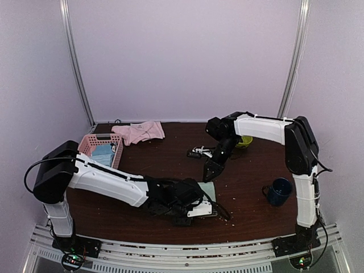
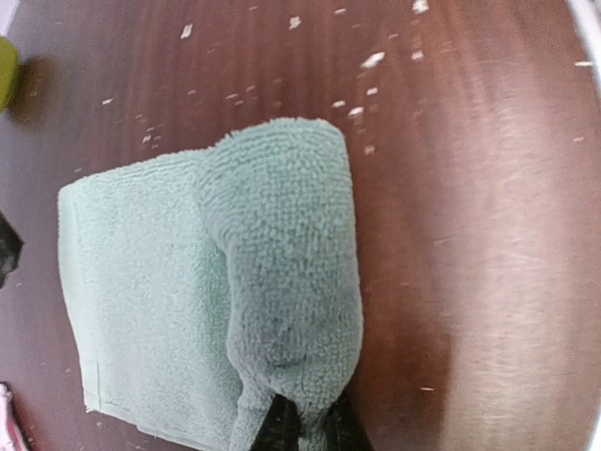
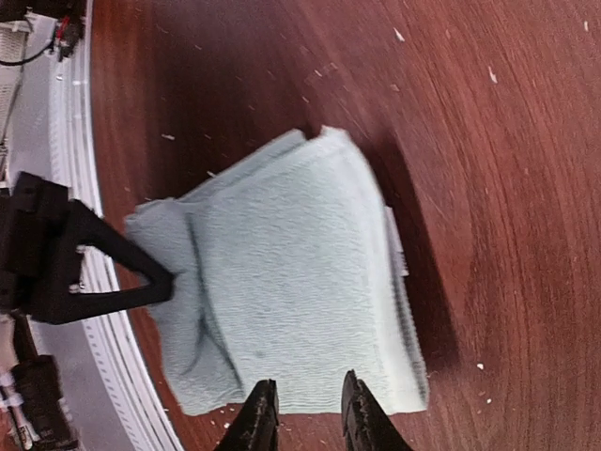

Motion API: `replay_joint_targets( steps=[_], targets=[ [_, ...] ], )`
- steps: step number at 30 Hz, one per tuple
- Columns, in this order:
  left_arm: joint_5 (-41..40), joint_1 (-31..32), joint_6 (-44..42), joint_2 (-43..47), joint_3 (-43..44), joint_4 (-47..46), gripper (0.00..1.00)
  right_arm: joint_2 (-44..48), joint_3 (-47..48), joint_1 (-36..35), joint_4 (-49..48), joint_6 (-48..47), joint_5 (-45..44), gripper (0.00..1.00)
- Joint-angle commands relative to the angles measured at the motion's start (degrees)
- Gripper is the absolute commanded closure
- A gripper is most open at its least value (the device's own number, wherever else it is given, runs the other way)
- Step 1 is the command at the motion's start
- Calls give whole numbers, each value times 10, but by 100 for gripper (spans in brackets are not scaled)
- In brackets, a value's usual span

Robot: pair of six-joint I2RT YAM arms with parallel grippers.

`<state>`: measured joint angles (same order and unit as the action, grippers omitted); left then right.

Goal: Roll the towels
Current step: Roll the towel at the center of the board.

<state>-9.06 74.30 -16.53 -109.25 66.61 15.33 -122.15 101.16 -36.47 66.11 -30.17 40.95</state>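
The sage green towel [image 2: 141, 282] lies flat near the table's front middle, and it also shows in the top view [image 1: 208, 188]. One side of it is curled over into a thick fold [image 2: 291, 263]. My left gripper [image 2: 305, 427] is shut on the near end of that fold. In the right wrist view the green towel [image 3: 291, 272] lies just ahead of my right gripper [image 3: 308, 413]. That gripper is open with a narrow gap and empty, its tips at the towel's edge. The pale pink towel [image 1: 139, 132] lies crumpled at the back left.
A pink basket [image 1: 86, 142] holding a blue-grey towel [image 1: 104, 153] stands at the left. A dark blue mug [image 1: 278, 191] stands at the right. A yellow-green object [image 1: 245, 141] sits behind the right gripper. White crumbs dot the table.
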Motion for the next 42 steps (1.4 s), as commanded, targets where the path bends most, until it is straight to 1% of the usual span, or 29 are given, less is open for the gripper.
replay_joint_targets(
  steps=[1,4,8,13,17,20,21,23,26,28,30,32,34,37,39,40,42],
  targets=[
    [103,0,28,-29,52,97,100,-7,-41,-8,-61,42,-94,78],
    [126,0,39,-39,75,134,100,-9,-60,-17,-66,37,-96,81],
    [151,-1,51,-42,92,158,100,-23,-75,-38,-74,31,-104,84],
    [186,-3,57,-51,122,197,100,-56,-56,-69,-83,32,-113,86],
    [224,-12,71,-54,132,206,100,-89,-15,-89,-83,38,-127,88],
    [258,-28,86,-60,135,210,100,-109,41,-90,-53,33,-114,89],
    [274,-35,89,-66,139,215,100,-105,59,-85,-45,33,-102,88],
    [308,-46,96,-78,149,222,100,-86,94,-64,-37,41,-82,81],
    [369,-63,100,-95,155,224,100,-40,167,-15,-19,52,-67,75],
    [408,-78,103,-111,157,224,100,-1,199,21,-15,69,-53,72],
    [443,-92,107,-128,163,225,100,57,209,51,-16,82,-35,71],
    [479,-109,115,-151,173,230,100,117,196,71,-23,83,-15,70],
    [524,-125,128,-175,189,237,100,187,162,75,-34,66,11,69],
    [595,-147,154,-211,202,240,100,305,39,73,-94,64,86,68],
    [620,-155,162,-233,212,249,100,373,-45,69,-121,43,143,66],
    [632,-159,166,-242,213,250,100,401,-81,62,-118,19,156,65],
    [655,-166,177,-257,216,250,100,440,-140,35,-98,-32,135,65]
  ],
)
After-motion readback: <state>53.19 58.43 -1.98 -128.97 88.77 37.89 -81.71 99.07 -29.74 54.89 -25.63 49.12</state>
